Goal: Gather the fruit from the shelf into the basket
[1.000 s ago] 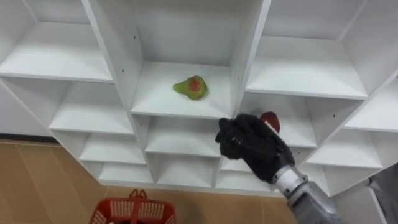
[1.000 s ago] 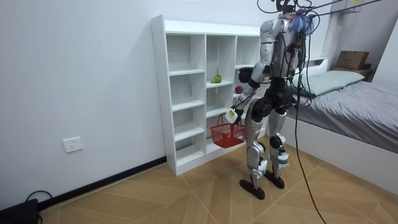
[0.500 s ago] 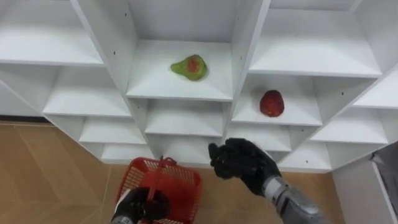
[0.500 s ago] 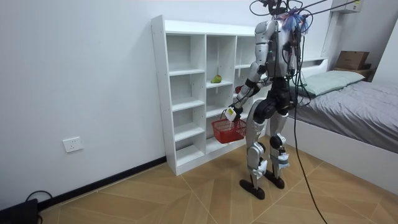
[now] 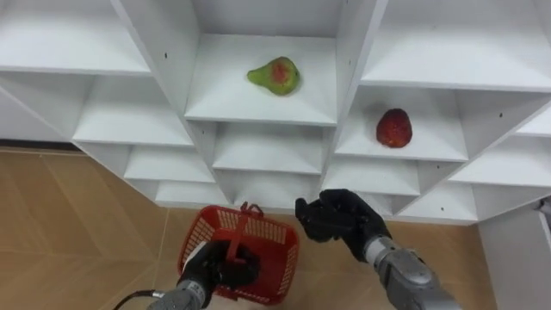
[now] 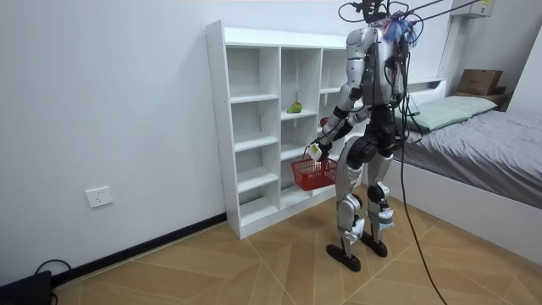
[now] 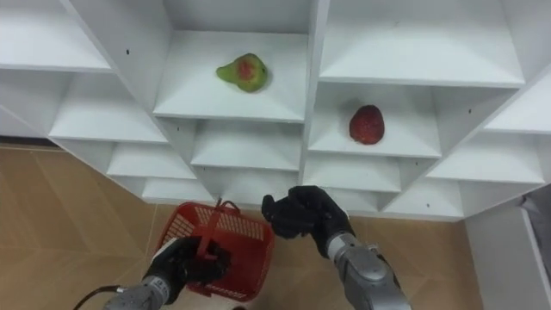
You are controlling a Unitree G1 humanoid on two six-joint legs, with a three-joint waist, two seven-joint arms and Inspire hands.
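Lowered from shelf height to just beside the basket: right hand, fingers curled, nothing seen in them; left hand clenched on the handle of the red basket; beyond, white closet holding a green-red pear mid-shelf and a red fruit one compartment right and lower.
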